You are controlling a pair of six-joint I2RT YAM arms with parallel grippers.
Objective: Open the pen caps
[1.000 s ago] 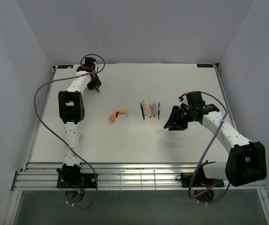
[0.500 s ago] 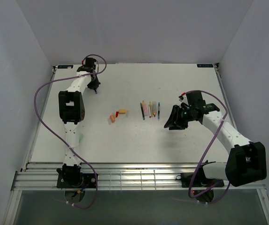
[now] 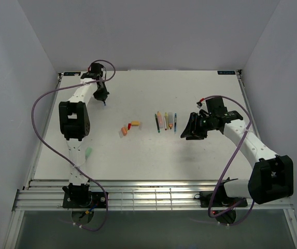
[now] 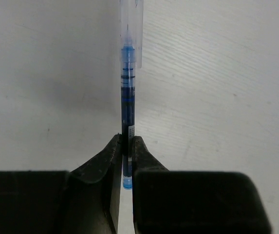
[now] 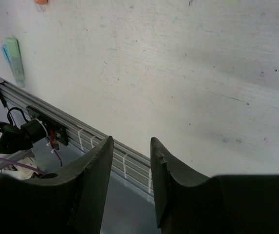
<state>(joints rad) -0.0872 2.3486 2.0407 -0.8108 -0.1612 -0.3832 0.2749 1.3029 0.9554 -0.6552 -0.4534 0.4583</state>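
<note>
My left gripper (image 3: 102, 96) is at the far left of the table, shut on a slim blue pen (image 4: 127, 100) near its rear end. The pen points away from the jaws, and its clear cap (image 4: 131, 29) is still over the tip. My right gripper (image 3: 191, 133) hovers open and empty right of a row of pens (image 3: 165, 121) in mid-table. In the right wrist view, its jaws (image 5: 131, 142) hold nothing. Three loose pen caps (image 3: 128, 127), orange, red and yellow, lie left of the row.
A teal-green highlighter (image 3: 88, 152) lies near the left arm's lower link, and it also shows as the highlighter (image 5: 14, 58) in the right wrist view. The slatted rail (image 3: 153, 196) runs along the near table edge. White walls enclose the table on three sides.
The left gripper's jaws have shut on the blue pen and shifted slightly toward the far left. The right gripper has edged a little farther from the arms' bases, still open.
</note>
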